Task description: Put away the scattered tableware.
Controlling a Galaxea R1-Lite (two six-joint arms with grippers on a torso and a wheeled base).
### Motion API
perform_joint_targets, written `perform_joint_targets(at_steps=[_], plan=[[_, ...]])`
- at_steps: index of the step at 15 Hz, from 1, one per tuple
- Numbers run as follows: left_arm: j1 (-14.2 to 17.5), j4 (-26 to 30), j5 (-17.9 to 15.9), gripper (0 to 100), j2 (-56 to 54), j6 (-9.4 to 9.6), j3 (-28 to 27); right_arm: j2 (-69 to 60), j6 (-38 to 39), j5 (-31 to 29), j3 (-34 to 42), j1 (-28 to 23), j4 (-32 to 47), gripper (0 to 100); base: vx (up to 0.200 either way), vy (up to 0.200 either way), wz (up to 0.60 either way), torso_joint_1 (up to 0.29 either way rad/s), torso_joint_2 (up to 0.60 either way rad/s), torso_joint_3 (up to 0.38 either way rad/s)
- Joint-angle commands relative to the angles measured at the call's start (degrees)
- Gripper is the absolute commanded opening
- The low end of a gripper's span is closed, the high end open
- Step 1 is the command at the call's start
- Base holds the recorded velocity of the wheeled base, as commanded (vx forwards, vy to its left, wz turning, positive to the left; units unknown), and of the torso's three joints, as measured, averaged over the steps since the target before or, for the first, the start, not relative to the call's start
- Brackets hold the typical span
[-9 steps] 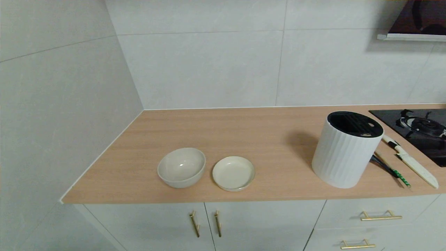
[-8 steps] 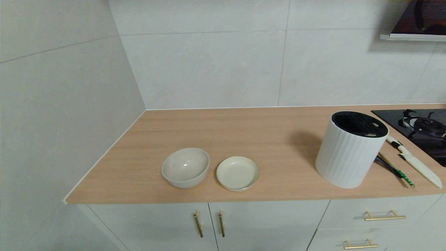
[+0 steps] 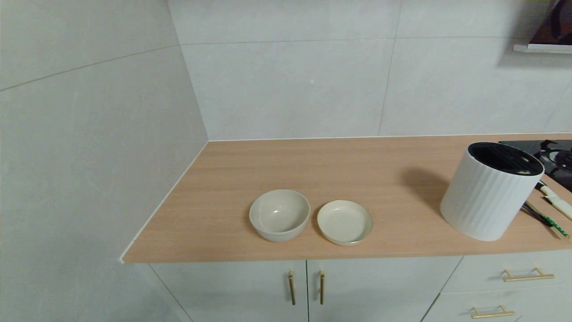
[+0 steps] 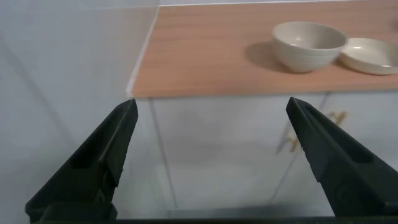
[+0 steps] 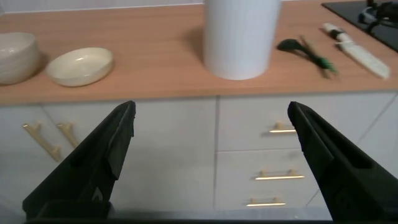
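1. The bowl (image 3: pixel 279 214) stands upright near the tabletop's (image 3: pixel 313 165) front edge, left of its middle. The shallow dish (image 3: pixel 345 222) sits just beside it on the right, with a narrow gap between them. A sideways nudge toward the front edge could send either piece to the floor.
2. A finger lowered into the gap would likely shove the neighbouring piece. Approach each from its free side.
3. The dish rim lies low against the tabletop. A finger may scrape the surface or ride over the rim, and the glazed wall could slip out of a pinch.
4. The ribbed white holder (image 3: pixel 491 192) stands near the front edge toward the right end. It is tall, and an arm brushing it could tip it.
5. The knife (image 3: pixel 556 203) and the green-banded chopsticks (image 3: pixel 547 220) lie to the right of the holder, which partly hides them. A misjudged grasp may close on the blade.
6. The left tool (image 4: pixel 211 109) and the right tool (image 5: pixel 211 111) each have their fingers spread wide and hold nothing. Both sit above the tabletop's level, in front of its edge, facing the cabinet fronts. A low reach forward risks striking the front edge or the cabinet handles (image 5: pixel 43 140).
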Motion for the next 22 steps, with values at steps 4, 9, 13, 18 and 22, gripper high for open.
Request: perform_joint_targets(at_steps=[4, 9, 13, 18, 22], plan=[[0.0, 0.0, 0.0, 100, 0.0, -0.01, 0.0, 0.0, 0.0, 0.0, 0.0, 0.0, 0.0, 100, 0.000, 0.000, 0.00, 0.000, 0.00, 0.000], [0.0, 0.0, 0.0, 100, 0.0, -0.01, 0.0, 0.1, 0.0, 0.0, 0.0, 0.0, 0.0, 100, 0.000, 0.000, 0.00, 0.000, 0.00, 0.000], [0.0, 0.0, 0.0, 100, 0.0, -0.01, 0.0, 0.1, 0.0, 0.0, 0.0, 0.0, 0.0, 100, 0.000, 0.000, 0.00, 0.000, 0.00, 0.000], [0.0, 0.0, 0.0, 100, 0.0, -0.01, 0.0, 0.0, 0.1, 0.0, 0.0, 0.0, 0.0, 100, 0.000, 0.000, 0.00, -0.125, 0.27, 0.149], [0.0, 0.0, 0.0, 100, 0.0, -0.10, 0.0, 0.0, 0.1, 0.0, 0.0, 0.0, 0.0, 100, 0.000, 0.000, 0.00, -0.249, 0.54, 0.294]])
